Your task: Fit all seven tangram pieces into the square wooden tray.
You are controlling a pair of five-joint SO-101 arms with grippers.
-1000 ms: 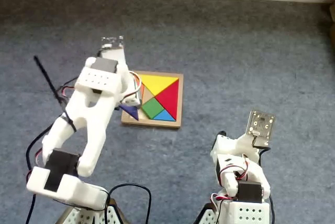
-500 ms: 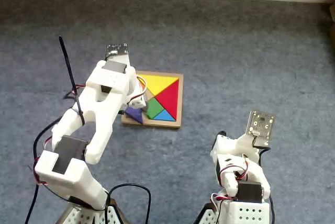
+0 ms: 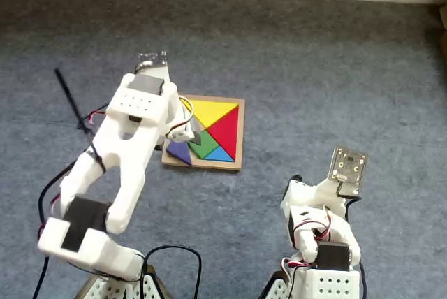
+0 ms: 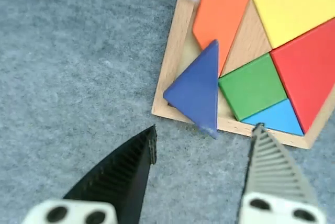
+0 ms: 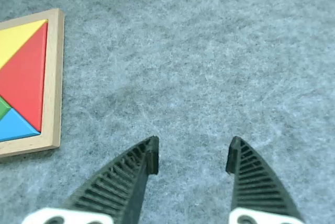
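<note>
From above, the left arm stretches from the worktop's (image 3: pixel 335 54) near edge out over the left side of the wooden tray (image 3: pixel 242 131) and covers that part of it. The left wrist view shows what lies there: an orange piece (image 4: pixel 220 12) along the tray's left rim, and a dark blue triangle (image 4: pixel 199 90) lying across the near left corner. One tip of this triangle is against the orange piece and another juts past the rim over the worktop. A patch of bare wood shows between the orange piece, the yellow piece (image 4: pixel 290 1) and the green square (image 4: pixel 251 85). The red piece (image 4: pixel 309 72) and the light blue triangle (image 4: pixel 275 119) lie flat in the tray. The left gripper (image 4: pixel 205 129) hangs just outside that corner, fingers wide apart and holding nothing. The right arm is folded back at the near edge. The right gripper (image 5: pixel 192 141) is over bare worktop, well apart from the tray, fingers spread and empty.
</note>
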